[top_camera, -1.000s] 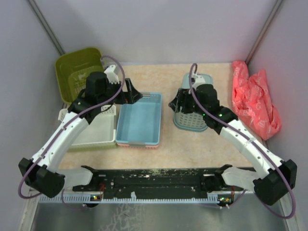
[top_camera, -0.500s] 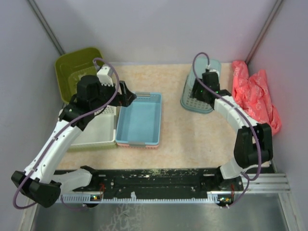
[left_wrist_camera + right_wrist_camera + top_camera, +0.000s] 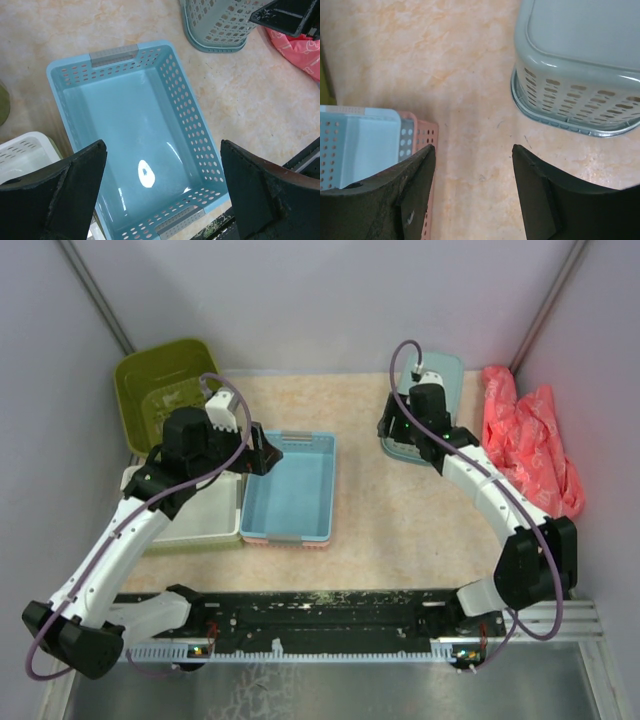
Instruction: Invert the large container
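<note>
The deep olive-green plastic tub (image 3: 150,405), squarish with rounded corners and a slotted bottom, stands mouth-up behind and to the left of the left hand (image 3: 162,150). It is tucked into the far corner where 2 walls meet. Its inside faces the overhead camera, so I judge the flip not yet done.

The left hand hangs with its 2 fingers spread wide and nothing between them. It is directly above the light-blue perforated plastic tray (image 3: 130,125), not above the tub. Spread like that it looks ready to straddle a rim, and because the walls close off 2 sides of the tub, the rim edge nearest this hand seems the one to take.

The right hand (image 3: 472,155) is also spread and empty, over bare beige bench (image 3: 470,60). Just ahead of it and off to one side, apart from its fingers, the grey-teal lattice-sided plastic basket (image 3: 580,60) rests on its rim with its solid base up. The tub lies well apart from this hand, beyond the blue tray, so the left arm looks better placed for the work
</note>
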